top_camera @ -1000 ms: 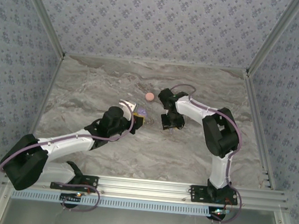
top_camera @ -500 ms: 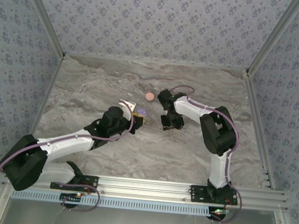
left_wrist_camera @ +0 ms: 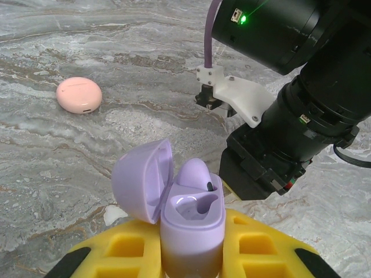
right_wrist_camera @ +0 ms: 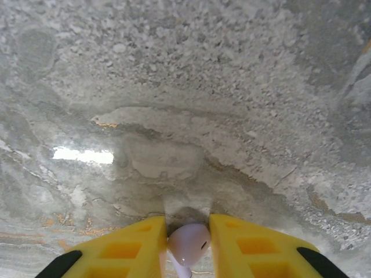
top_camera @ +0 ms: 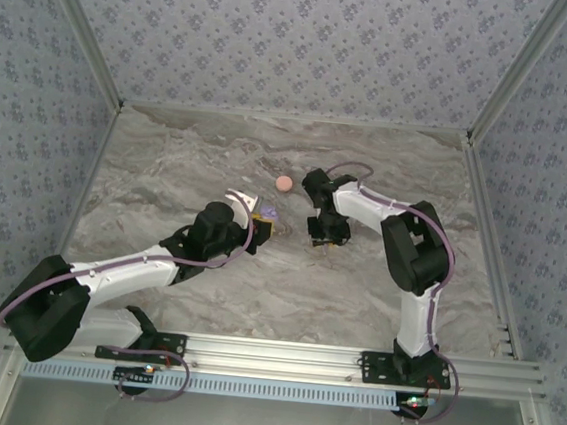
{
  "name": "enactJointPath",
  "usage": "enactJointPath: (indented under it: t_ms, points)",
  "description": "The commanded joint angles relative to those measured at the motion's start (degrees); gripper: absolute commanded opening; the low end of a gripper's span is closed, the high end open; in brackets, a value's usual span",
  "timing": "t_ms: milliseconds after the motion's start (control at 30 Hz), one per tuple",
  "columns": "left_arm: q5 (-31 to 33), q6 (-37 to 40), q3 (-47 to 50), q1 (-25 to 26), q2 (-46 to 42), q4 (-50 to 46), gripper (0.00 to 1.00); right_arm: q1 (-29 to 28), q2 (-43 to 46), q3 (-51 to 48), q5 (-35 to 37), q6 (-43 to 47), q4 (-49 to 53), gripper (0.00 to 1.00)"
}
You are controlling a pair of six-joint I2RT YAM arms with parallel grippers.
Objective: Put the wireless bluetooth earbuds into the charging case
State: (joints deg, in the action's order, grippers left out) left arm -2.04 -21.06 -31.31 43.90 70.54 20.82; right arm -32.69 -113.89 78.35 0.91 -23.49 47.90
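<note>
My left gripper is shut on the lilac charging case, which stands upright with its lid swung open to the left. One lilac earbud sits in the far slot; the near slot is empty. In the top view the case is at the table's middle, at the left gripper. My right gripper points down close over the marble and is closing on a second pale lilac earbud, not yet held, between the yellow pads. That gripper hangs just right of the case.
A salmon-pink closed case lies on the marble behind and left of the lilac case, also seen as a pink disc in the top view. The right arm's black wrist looms close on the case's right side.
The right gripper has shifted slightly over the table beside the case, and its arm has turned a little. The left arm and case have stayed still.
</note>
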Motion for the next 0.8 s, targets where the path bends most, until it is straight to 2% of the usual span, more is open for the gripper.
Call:
enactJointPath:
  t_ms: [0,333,767]
  points:
    - [0.21,0.14,-0.20,0.31,-1.29,-0.07,0.20,1.09,-1.74,-3.09,0.51,-1.68,-1.14,0.26]
    - [-0.07,0.14,-0.23,0.29,-0.69,0.10,0.20,3.33,3.60,-7.38,-3.77,-2.66,-5.26,0.23]
    - [-1.17,-0.82,-0.18,1.01,2.53,3.99,0.20,9.08,16.75,-18.01,-20.71,-5.97,-20.91,0.23]
